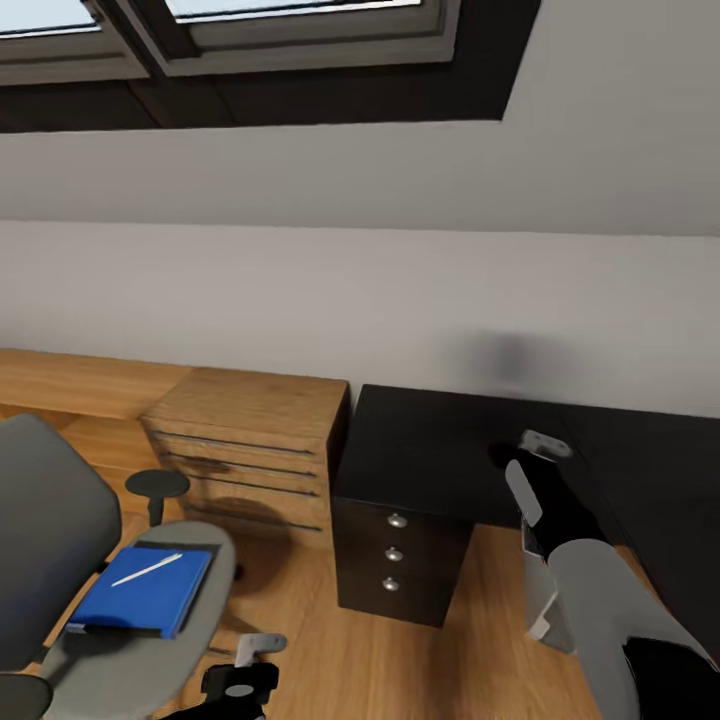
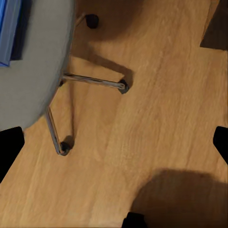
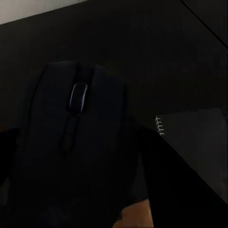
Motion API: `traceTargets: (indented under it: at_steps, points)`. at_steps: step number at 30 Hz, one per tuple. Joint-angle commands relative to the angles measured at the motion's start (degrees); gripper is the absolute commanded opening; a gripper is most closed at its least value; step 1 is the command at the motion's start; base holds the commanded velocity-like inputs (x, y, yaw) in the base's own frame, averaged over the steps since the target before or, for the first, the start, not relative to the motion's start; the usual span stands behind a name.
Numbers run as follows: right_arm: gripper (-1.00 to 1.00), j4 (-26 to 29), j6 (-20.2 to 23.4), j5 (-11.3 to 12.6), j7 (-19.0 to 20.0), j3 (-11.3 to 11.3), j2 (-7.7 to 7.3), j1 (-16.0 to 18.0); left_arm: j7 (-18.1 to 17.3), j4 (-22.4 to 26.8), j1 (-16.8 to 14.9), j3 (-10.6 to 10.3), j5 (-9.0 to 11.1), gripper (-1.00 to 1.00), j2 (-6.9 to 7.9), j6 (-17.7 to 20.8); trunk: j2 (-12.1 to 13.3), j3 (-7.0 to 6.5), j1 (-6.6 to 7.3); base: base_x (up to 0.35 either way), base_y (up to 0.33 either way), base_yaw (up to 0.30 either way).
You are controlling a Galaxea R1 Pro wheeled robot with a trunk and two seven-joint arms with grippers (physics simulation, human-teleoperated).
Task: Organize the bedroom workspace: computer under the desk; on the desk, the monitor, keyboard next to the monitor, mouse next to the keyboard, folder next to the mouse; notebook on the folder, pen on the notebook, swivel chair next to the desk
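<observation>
desk (image 1: 430,450) sits at about 4 o'clock in the head view, black and shiny, with three round silver knobs on its drawers (image 1: 395,553). the right arm reaches over the desk top, and the right claw (image 1: 520,452) is at its far end, too dark against the desk to tell from here how it stands. at 8 o'clock is the grey swivel chair (image 1: 60,530), and the blue folder (image 1: 145,592) lies flat on its seat with a thin white pen (image 1: 146,570) on top. a light wooden drawer unit (image 1: 245,445) stands between the chair and the desk, at about 9 o'clock from the desk. the left claw (image 1: 245,668) is low at 6 o'clock, just beside the chair seat. in the left wrist view the wooden floor (image 2: 156,95) is below, with the chair's grey seat and chrome legs with castors at 10 o'clock and a strip of blue folder at 11 o'clock. the left claw's dark fingers (image 2: 9,147) sit far apart at the two edges, wide and holding nothing. in the right wrist view the black mouse (image 3: 78,137) is very close, over the black desk, with dark claw parts on both sides of it. i cannot tell if the right claw is gripping it. a dark notebook (image 3: 199,142) with a small wire edge lies on the desk at 3 o'clock.
</observation>
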State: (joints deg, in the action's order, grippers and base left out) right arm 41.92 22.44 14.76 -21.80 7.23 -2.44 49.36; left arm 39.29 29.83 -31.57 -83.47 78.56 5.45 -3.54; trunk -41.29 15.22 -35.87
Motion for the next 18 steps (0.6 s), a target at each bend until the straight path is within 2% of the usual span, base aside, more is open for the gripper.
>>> traceTargets:
  at_steps: [1,2,3,5,9,18]
  points:
    - [-1.0,0.0,0.0,0.8,-1.6,0.0,-0.02,0.0,-4.5,-3.9,0.1,-0.5,0.6,1.0,-1.01,-1.0,-0.1,0.06,-0.02,0.0,0.0,-0.28]
    - [-1.0,0.0,-0.1,0.8,-1.9,0.0,-0.02,0.0,-5.9,-5.2,0.1,-0.5,0.7,1.0,-1.42,-1.2,-0.1,0.03,-0.02,0.0,0.0,-0.281]
    - [-1.0,-0.2,-0.2,0.7,-2.9,0.0,-0.01,0.0,-9.9,-10.4,0.2,-0.5,1.4,1.0,-3.31,-1.6,-0.1,0.01,-0.02,0.0,0.0,-0.282]
    - [-1.0,-0.3,-0.6,0.8,-3.6,0.1,0.03,0.0,-12.3,-14.6,0.3,-0.6,2.5,1.0,-5.38,-1.9,-0.1,-0.03,-0.02,0.0,0.0,-0.285]
    - [-1.0,-0.3,-0.9,0.8,-4.0,0.1,0.06,0.0,-12.8,-15.6,0.3,-0.5,2.8,1.0,-5.87,-2.0,-0.1,-0.11,-0.02,0.0,0.0,-0.288]
    - [-1.0,-0.3,-1.0,0.8,-4.1,1.0,-0.02,0.0,-12.9,-15.9,0.3,-0.3,3.0,1.0,-5.71,-2.0,-0.1,-0.29,-0.02,0.0,0.0,-0.291]
